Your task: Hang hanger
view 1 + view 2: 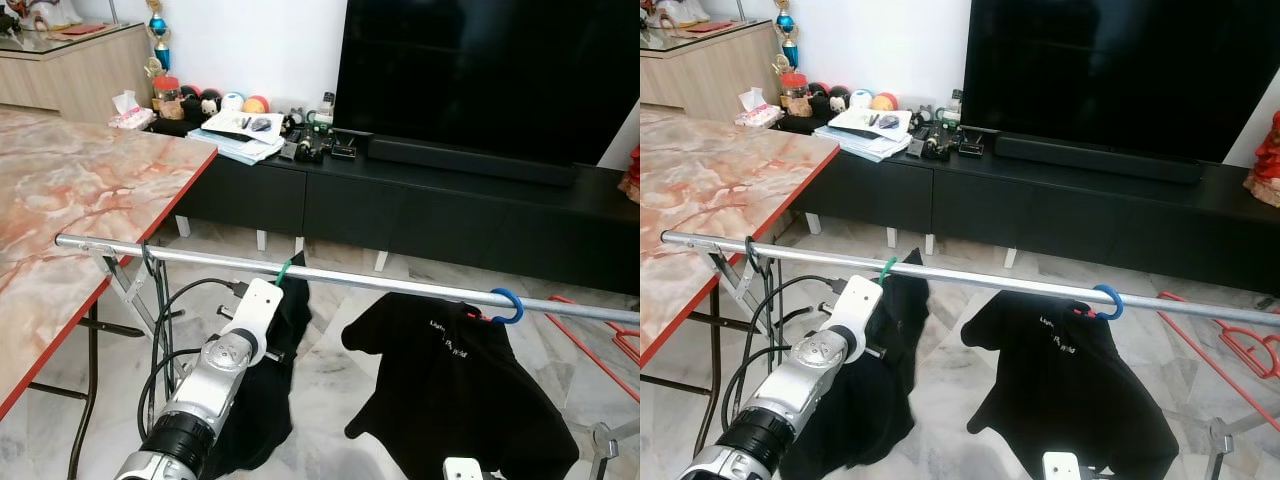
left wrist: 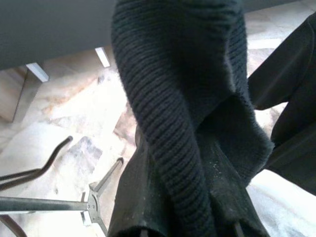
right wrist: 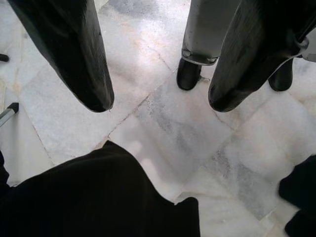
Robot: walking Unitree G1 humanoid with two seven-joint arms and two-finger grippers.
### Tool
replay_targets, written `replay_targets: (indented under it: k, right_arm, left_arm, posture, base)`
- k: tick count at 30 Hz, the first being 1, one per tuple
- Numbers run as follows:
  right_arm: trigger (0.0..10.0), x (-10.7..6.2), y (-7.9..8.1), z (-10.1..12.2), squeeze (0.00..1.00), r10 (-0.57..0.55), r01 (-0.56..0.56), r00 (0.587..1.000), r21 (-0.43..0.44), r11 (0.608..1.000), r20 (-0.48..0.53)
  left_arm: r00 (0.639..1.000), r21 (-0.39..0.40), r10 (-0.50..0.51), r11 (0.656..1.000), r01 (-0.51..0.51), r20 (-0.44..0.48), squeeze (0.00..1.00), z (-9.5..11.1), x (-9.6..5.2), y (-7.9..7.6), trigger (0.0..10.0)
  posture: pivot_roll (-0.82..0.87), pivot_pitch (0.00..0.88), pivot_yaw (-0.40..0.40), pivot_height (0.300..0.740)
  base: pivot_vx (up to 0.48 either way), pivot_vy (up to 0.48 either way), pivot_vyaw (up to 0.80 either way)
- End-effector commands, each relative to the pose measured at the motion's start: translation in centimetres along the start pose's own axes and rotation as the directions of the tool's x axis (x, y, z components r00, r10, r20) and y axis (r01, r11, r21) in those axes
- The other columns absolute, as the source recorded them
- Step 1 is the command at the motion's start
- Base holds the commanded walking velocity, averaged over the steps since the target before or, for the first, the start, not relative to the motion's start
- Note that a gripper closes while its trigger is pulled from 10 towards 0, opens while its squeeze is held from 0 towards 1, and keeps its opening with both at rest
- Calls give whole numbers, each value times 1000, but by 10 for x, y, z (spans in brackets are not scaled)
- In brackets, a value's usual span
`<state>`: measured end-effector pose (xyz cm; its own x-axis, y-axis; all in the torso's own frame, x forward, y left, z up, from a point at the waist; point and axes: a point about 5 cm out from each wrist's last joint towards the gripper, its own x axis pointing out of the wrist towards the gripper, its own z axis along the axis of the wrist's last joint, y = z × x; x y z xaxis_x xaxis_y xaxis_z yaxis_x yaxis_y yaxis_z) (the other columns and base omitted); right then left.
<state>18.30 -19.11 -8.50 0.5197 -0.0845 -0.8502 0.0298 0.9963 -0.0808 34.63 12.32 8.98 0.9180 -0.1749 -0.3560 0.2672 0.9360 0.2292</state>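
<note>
Green hanger hook [image 1: 287,266] sits over the silver rail [image 1: 400,283] toward its left end, near the marble table's red edge [image 1: 150,230], and a dark knitted garment [image 1: 285,340] hangs from it. The left gripper [image 1: 275,300] is raised just under that hook, buried in the cloth; the left wrist view shows ribbed black knit [image 2: 182,123] close against the camera, and whether the jaws are apart or clamped on the fabric cannot be told. Further along the rail toward its right end, a blue hook [image 1: 507,305] carries a black T-shirt [image 1: 450,390], well apart from the green one.

The right gripper [image 3: 153,98] hangs low over the marble floor [image 3: 163,138] with its two fingers [image 3: 74,54] spread wide and nothing between them, a fold of black cloth [image 3: 98,197] lying below.

Judging by the hook already over the bar, the hanging looks nearly done (what remains is likely the release). To do that well, the hook should be seated fully over the top of the rail before letting go, and the arm should draw down and back toward the robot so the fingers slip out of the knit without snagging it and tugging the hook off.

No containers are in play at the rail; the TV cabinet [image 1: 450,200] behind holds only clutter: papers, small toys and a jar whose contents are unclear.
</note>
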Motion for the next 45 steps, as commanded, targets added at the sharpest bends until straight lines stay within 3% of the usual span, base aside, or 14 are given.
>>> replay_targets:
  k: [1, 6, 7, 8, 9, 14, 21, 28, 31, 32, 33, 34, 38, 45]
  right_arm:
    - [10000, 0, -1, 3, 0, 0, 0, 1000, -8, 1000, 2]
    - [10000, 0, -1, 3, 0, 0, 0, 1000, -7, 1000, 3]
    - [10000, 0, -1, 3, 0, 1, 0, 1000, -6, 1000, 3]
    - [10000, 0, -1, 3, 0, 1, 0, 1000, -6, 1000, 3]
    - [10000, 0, -1, 3, 0, 1, -1, 1000, -5, 1000, 4]
    - [10000, 0, 0, 3, 0, -2, 1, 1000, 3, 1000, 7]
    - [10000, 0, 0, 2, 0, -1, 1, 1000, 12, 1000, 10]
    - [10000, 0, -1, 1, 0, -13, 11, 1000, 49, 999, 26]
    - [10000, 0, -1, 1, 0, -7, 5, 999, 62, 998, 37]
    - [10000, 0, -1, 1, 0, -8, 6, 999, 62, 998, 37]
    - [10000, 0, -2, 1, 0, -9, 7, 999, 62, 998, 36]
    - [10000, 0, -2, 1, 0, -11, 9, 999, 62, 998, 33]
    - [10000, 0, -4, 0, 0, -16, 14, 1000, 62, 998, 25]
    - [10000, 0, -2, 1, 0, -17, 13, 999, 106, 994, 37]
  left_arm:
    - [999, -13, 3, 1000, -3, -43, 0, -4, 2, -2, 10000]
    - [996, -30, -17, 999, 14, -92, 0, -12, 2, -10, 10000]
    - [997, -28, -33, 999, 31, -76, 282, -11, 1, -12, 10000]
    - [997, -28, -33, 999, 31, -76, 282, -11, 1, -12, 10000]
    - [997, -33, -40, 999, 38, -58, 1000, -10, 0, -14, 10000]
    - [997, -49, -59, 997, 61, 42, 1000, -1, -4, -16, 10000]
    - [995, -44, -43, 998, 47, 89, 1000, 2, -15, -7, 10000]
    - [985, -18, -66, 997, 69, 157, 1000, 1, -44, -2, 10000]
    - [985, 15, -60, 998, 58, 163, 1000, -8, -68, 6, 10000]
    - [985, 22, -58, 998, 55, 164, 922, -10, -72, 8, 10000]
    - [983, 34, -72, 997, 67, 166, 694, -13, -78, 8, 10000]
    - [981, 38, -89, 996, 84, 172, 0, -15, -83, 8, 10000]
    - [966, -18, -105, 993, 113, 238, 0, -11, -92, 2, 10000]
    - [969, -73, -22, 996, 41, 246, 0, -8, -83, -3, 10000]
  posture:
    - [173, 0, -101, 740]
    - [169, 0, -95, 740]
    - [170, 0, -95, 740]
    - [170, 0, -95, 740]
    - [170, 0, -95, 740]
    - [169, 0, -86, 740]
    - [171, 0, -81, 740]
    - [167, 0, -74, 740]
    - [171, 0, -77, 740]
    - [171, 0, -77, 740]
    - [175, 0, -79, 740]
    - [185, 0, -84, 740]
    - [195, 0, -87, 740]
    - [171, 0, -77, 740]
  base:
    - [0, 0, 0]
    - [0, 0, 0]
    - [0, 0, 0]
    - [0, 0, 0]
    - [0, 0, 0]
    - [0, 0, 0]
    - [0, 0, 0]
    - [0, 0, 0]
    - [0, 0, 0]
    - [0, 0, 0]
    - [0, 0, 0]
    - [0, 0, 0]
    - [0, 0, 0]
    - [0, 0, 0]
